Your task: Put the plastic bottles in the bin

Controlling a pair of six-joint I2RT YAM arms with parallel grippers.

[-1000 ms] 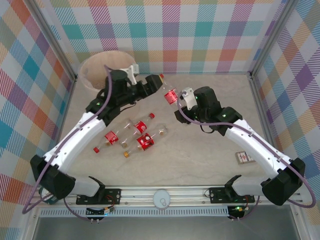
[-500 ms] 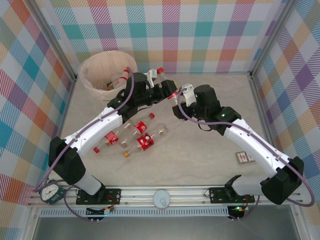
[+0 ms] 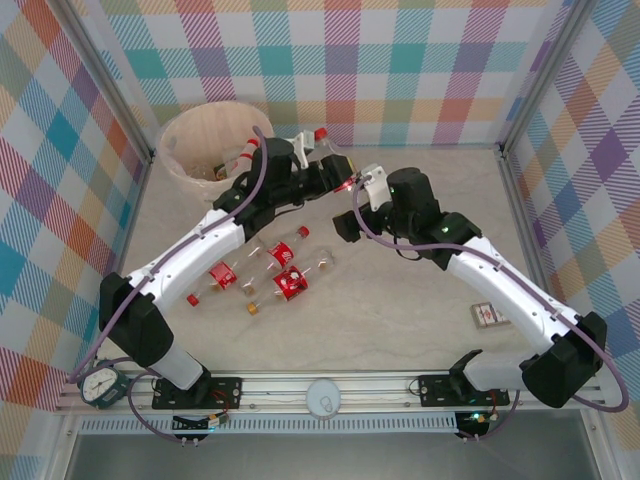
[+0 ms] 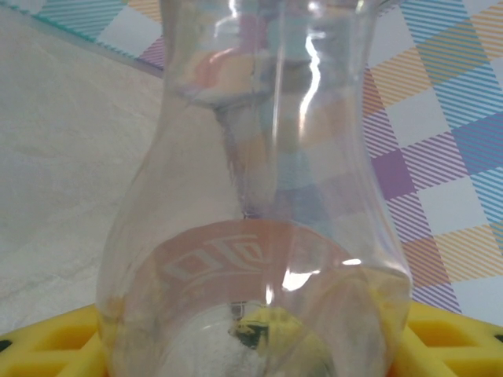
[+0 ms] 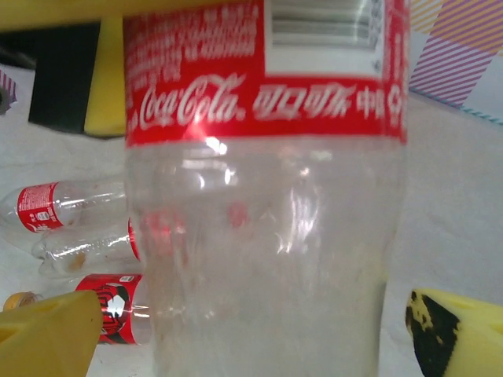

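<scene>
A clear plastic bottle with a red cap and red label hangs in the air at mid-back, between the two arms. My left gripper is closing on it; in the left wrist view its yellow pads are on both sides of the bottle. My right gripper stands open around the lower body of the bottle, with a gap at each yellow finger. The cream bin stands at the back left with a bottle inside. Several more bottles lie on the table below the left arm.
A small flat red-and-white box lies at the right near the right arm's elbow. A round clock sits at the near left corner. Checked walls close the table on three sides.
My left arm moved a little closer to the bottle and is closing on it. My right gripper, shut on the bottle before, has opened.
</scene>
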